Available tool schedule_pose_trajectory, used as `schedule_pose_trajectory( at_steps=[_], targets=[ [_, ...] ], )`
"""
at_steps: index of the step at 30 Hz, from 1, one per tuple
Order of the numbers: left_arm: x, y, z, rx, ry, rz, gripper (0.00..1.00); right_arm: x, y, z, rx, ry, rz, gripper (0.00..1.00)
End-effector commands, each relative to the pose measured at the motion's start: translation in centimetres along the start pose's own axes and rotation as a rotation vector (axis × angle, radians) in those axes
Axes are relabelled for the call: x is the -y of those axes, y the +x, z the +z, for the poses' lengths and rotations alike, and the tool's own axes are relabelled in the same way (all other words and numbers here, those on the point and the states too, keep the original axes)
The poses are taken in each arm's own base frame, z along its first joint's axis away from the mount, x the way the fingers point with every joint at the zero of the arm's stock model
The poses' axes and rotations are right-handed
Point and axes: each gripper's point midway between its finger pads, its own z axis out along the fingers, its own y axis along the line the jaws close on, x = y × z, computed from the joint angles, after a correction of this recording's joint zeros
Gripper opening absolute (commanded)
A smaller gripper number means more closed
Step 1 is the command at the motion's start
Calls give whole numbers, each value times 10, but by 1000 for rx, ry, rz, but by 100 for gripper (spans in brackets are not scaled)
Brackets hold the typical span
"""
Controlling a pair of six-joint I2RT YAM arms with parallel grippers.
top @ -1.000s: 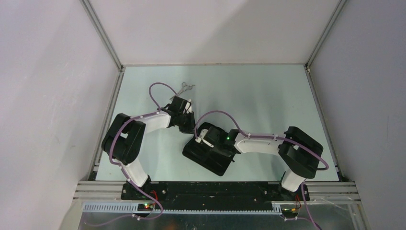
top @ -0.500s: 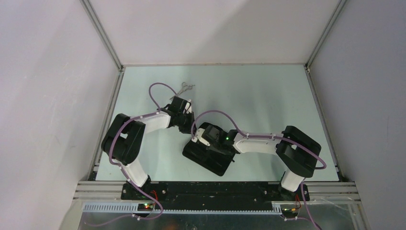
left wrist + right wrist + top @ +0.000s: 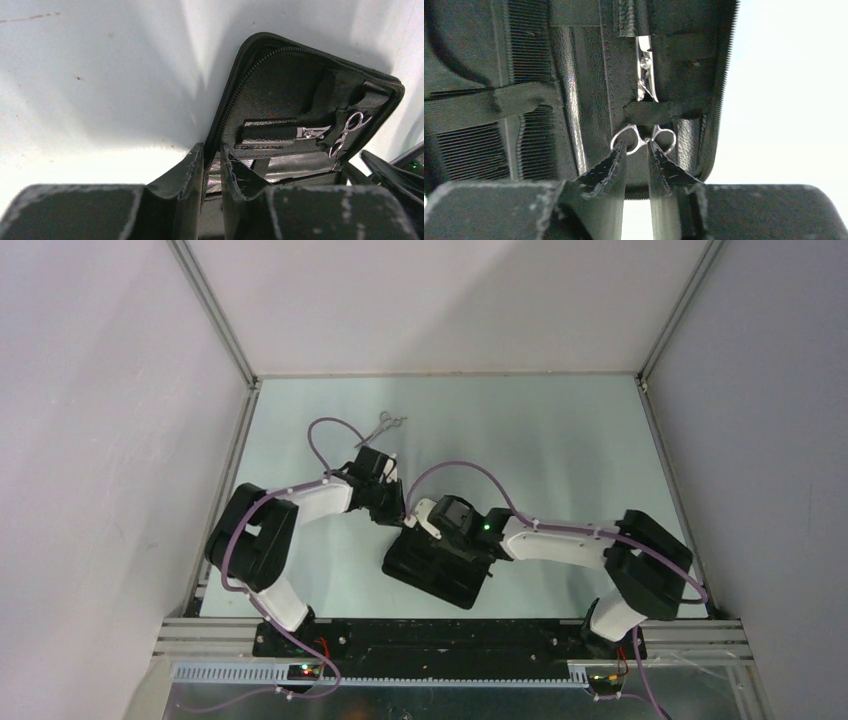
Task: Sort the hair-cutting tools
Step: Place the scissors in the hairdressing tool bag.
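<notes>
My right claw (image 3: 636,147): jaws slightly parted, clamping nothing. Scissors (image 3: 645,75) ring handles right at my fingertips, blades beyond, tucked under strap (image 3: 664,110) inside open case (image 3: 589,75). Comb (image 3: 521,50) left of scissors, under own band. My left claw (image 3: 212,147): clenched on case flap's zip edge, flap tilted up. Left wrist view alone shows whole flap, scissors at its far side. Only top view shows second scissors (image 3: 386,422), loose on table (image 3: 560,440), beyond left claw.
</notes>
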Motion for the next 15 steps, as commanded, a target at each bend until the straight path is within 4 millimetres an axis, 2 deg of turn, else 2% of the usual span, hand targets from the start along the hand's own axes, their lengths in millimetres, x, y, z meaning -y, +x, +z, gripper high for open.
schedule_pose_trajectory(
  at_steps=[1, 5, 8, 13, 15],
  targets=[
    [0, 16, -8, -28, -10, 0, 25, 10, -19, -36, 115, 17, 111, 27],
    [-1, 23, -11, -32, -11, -5, 27, 24, -21, -62, 196, 54, 219, 32],
    [0, 28, -14, -33, -11, -9, 29, 45, -22, -82, 275, 99, 347, 37],
    [-1, 34, -24, -17, -32, -24, 38, 77, -8, -107, 406, 175, 565, 44],
    [-1, 31, -34, 21, -49, -30, 46, 86, -5, -119, 483, 183, 636, 50]
  ],
)
